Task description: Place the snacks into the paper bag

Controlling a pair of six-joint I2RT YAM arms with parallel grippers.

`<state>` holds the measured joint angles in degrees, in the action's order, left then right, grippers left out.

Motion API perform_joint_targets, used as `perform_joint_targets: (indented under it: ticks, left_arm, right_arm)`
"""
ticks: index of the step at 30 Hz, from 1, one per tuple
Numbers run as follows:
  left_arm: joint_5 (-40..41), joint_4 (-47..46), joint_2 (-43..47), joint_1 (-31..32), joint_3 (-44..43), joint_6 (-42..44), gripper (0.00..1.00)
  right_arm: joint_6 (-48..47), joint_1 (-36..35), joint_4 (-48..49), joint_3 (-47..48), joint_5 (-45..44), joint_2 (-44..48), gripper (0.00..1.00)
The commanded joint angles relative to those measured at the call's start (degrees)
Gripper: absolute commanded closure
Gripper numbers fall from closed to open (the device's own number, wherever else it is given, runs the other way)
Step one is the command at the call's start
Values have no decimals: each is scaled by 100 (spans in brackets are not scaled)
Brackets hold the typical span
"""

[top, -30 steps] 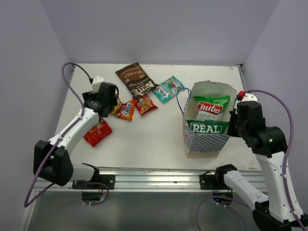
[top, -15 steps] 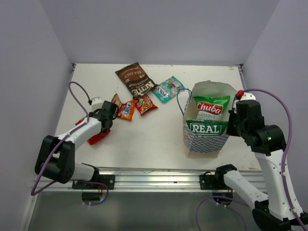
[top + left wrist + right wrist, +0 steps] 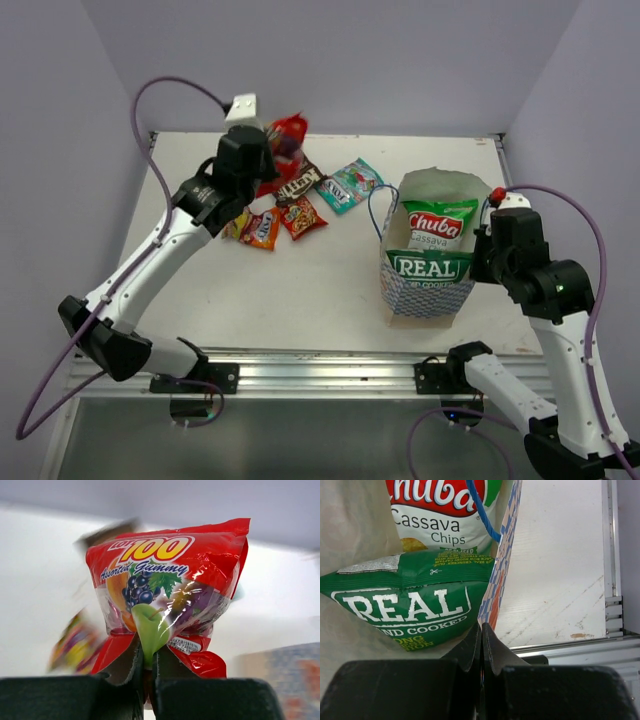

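Observation:
My left gripper (image 3: 270, 158) is shut on the bottom edge of a red gummy packet (image 3: 170, 575) and holds it upright in the air over the table's back left. The white paper bag (image 3: 425, 292) with chequered lower sides stands at the right. Two green crisp bags, Chuba (image 3: 438, 225) and REAL (image 3: 430, 267), lie inside it. My right gripper (image 3: 481, 630) is shut on the bag's right wall (image 3: 504, 570). On the table lie a brown crisp bag (image 3: 300, 183), partly behind the left arm, a teal packet (image 3: 348, 185) and small orange packets (image 3: 263, 228).
A small red-orange packet (image 3: 301, 216) lies beside the orange ones. A metal rail (image 3: 330, 365) runs along the near edge of the white table (image 3: 300, 290). Greyish lavender walls close in the back and both sides.
The left gripper came down on the red packet at the near left, shut on it and lifted it up and towards the back. The right arm and the paper bag have not moved.

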<state>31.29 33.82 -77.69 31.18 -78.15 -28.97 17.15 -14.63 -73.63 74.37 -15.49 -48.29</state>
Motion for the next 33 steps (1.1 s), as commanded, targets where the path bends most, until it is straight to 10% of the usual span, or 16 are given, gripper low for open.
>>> perform_joint_targets:
  ticks: [1, 9, 19, 23, 28, 33]
  left_arm:
    - [-1619, -1562, -270, 704, -2061, 445, 100]
    - [-4200, -2424, -1784, 1926, -3576, 50, 100]
    - [-4491, -2767, -1890, 2832, -2074, -83, 98]
    - [-4053, -2750, -1811, 2850, -2456, 242, 9]
    - [-2256, -2091, -1733, 2850, -3724, 1235, 5]
    - [840, -2092, -881, 2605, -2612, 1781, 0]
  right_arm:
    - [96, -13, 173, 122, 90, 83, 100]
    - [201, -13, 138, 130, 99, 136, 100]
    - [263, -13, 59, 166, 81, 197, 100]
    - [280, -13, 68, 60, 195, 224, 100]
    - [324, -13, 68, -45, 318, 241, 100]
    - [307, -13, 50, 42, 230, 268, 100]
